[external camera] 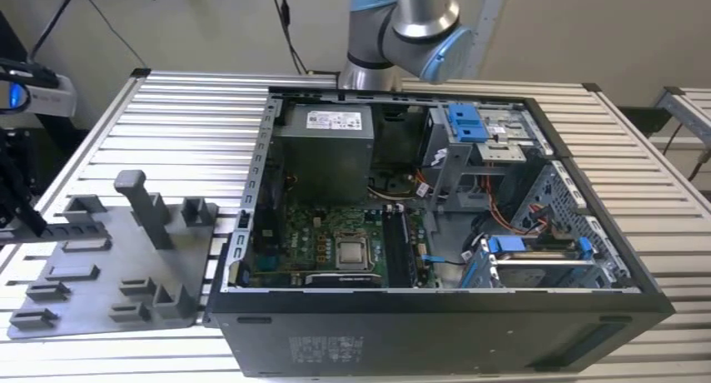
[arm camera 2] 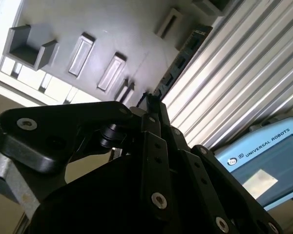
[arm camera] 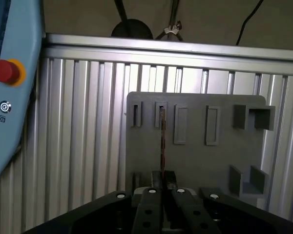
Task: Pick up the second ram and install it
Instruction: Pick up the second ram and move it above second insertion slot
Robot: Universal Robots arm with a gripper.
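The second ram [arm camera 2: 184, 54] is a thin dark board with chips, and my gripper [arm camera 2: 154, 105] is shut on its near end. In the first wrist view the ram [arm camera: 162, 141] shows edge-on, running from the fingertips of the gripper [arm camera: 163, 187] down to the second narrow slot of the grey tray [arm camera: 195, 161]. Whether its far end still sits in that slot I cannot tell. In the exterior view the gripper [external camera: 25, 208] hangs over the tray [external camera: 106, 275] at the exterior view's far left, well away from the green motherboard [external camera: 322, 233].
The open black computer case [external camera: 444, 333] stands on the ribbed aluminium table [external camera: 166, 125], with a power supply [external camera: 325, 146], blue drive brackets [external camera: 467, 121] and cables inside. A tall grey post [external camera: 142, 204] rises from the tray. A blue teach pendant [arm camera: 10, 97] lies beside the tray.
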